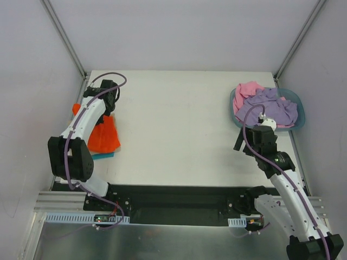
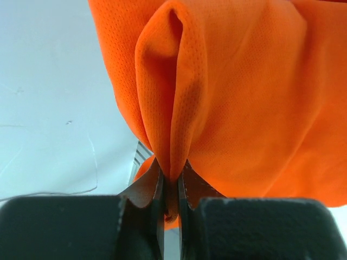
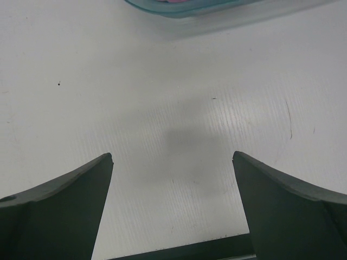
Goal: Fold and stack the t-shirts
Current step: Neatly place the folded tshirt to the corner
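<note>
White desk [image 1: 179,124], pale walls. At nine o'clock the left fingers [image 2: 153,190] pinch a ridge of the orange t-shirt [image 1: 103,135]; its folding seems underway. At two o'clock the lilac t-shirt [image 1: 271,108] and pink t-shirt [image 1: 249,89] fill the basin [image 1: 300,108]; the right fingers [image 3: 65,206], spread and empty, likely reach there next.

**Basin and bare tabletop**

A rounded blue-grey plastic basin [image 1: 301,115] sits at the far right corner of the flat white table [image 1: 179,130]. A thin turquoise strip [image 1: 104,155] shows near the table's left edge. A black base plate [image 1: 179,197] runs along the near edge.
</note>
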You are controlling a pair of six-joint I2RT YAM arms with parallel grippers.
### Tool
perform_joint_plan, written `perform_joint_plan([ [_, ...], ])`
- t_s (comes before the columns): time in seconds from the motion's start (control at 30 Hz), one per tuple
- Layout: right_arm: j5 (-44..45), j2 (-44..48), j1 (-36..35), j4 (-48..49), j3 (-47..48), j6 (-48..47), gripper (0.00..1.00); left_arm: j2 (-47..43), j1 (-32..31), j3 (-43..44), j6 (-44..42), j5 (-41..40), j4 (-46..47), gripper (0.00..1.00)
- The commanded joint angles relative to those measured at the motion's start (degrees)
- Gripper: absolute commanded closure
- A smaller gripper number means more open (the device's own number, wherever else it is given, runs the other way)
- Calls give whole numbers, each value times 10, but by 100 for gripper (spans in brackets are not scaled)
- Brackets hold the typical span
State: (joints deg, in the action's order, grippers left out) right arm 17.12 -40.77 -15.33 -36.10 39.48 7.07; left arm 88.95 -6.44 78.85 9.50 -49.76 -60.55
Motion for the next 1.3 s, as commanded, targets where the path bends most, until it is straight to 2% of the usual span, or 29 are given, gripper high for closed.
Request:
perform_joint_plan([
  [0.0,-2,21,5,24,-7,-10,3,25,11,-11,31,13,9,95],
  [0.07,-2,26,5,24,-8,-11,3,40,17,-15,32,2,11,85],
  [0.1,-2,26,5,24,-8,-12,3,46,19,-16,35,-3,11,73],
  [0.17,-1,25,5,24,-8,-12,3,55,24,-13,37,-6,11,65],
  [0.2,-2,25,5,23,-8,-12,3,58,27,-12,42,-10,11,32],
  [0.23,-1,23,5,24,-7,-11,3,62,27,-10,42,-13,10,4],
  [0.27,-1,22,5,23,-7,-11,3,65,29,-5,44,-17,9,1],
  [0.6,-2,15,6,23,-6,-10,3,98,31,26,72,26,4,1],
  [0.7,0,15,6,23,-5,-10,3,95,31,46,87,81,-1,1],
  [0.83,-2,14,6,23,-5,-7,3,29,30,79,113,159,1,1],
  [0.9,-9,13,6,26,-5,-9,3,-7,28,83,133,229,12,1],
  [0.93,-24,13,6,27,-5,-12,3,-51,27,68,137,256,26,1],
  [0.97,-34,15,6,33,-6,-13,3,-77,20,49,141,295,79,1],
  [1.0,-44,14,6,37,-8,-14,3,-104,12,25,139,366,113,1],
  [1.03,-54,19,6,41,-12,-19,3,-163,1,-40,138,401,159,1],
  [1.1,-67,26,6,53,-16,-21,3,-220,-38,-104,144,455,264,1],
  [1.13,-81,32,6,58,-18,-23,3,-271,-52,-160,146,455,290,1],
  [1.2,-98,43,6,66,-21,-29,3,-320,-92,-213,159,435,357,1],
  [1.27,-132,54,6,91,-34,-35,3,-382,-99,-297,164,460,408,1],
])
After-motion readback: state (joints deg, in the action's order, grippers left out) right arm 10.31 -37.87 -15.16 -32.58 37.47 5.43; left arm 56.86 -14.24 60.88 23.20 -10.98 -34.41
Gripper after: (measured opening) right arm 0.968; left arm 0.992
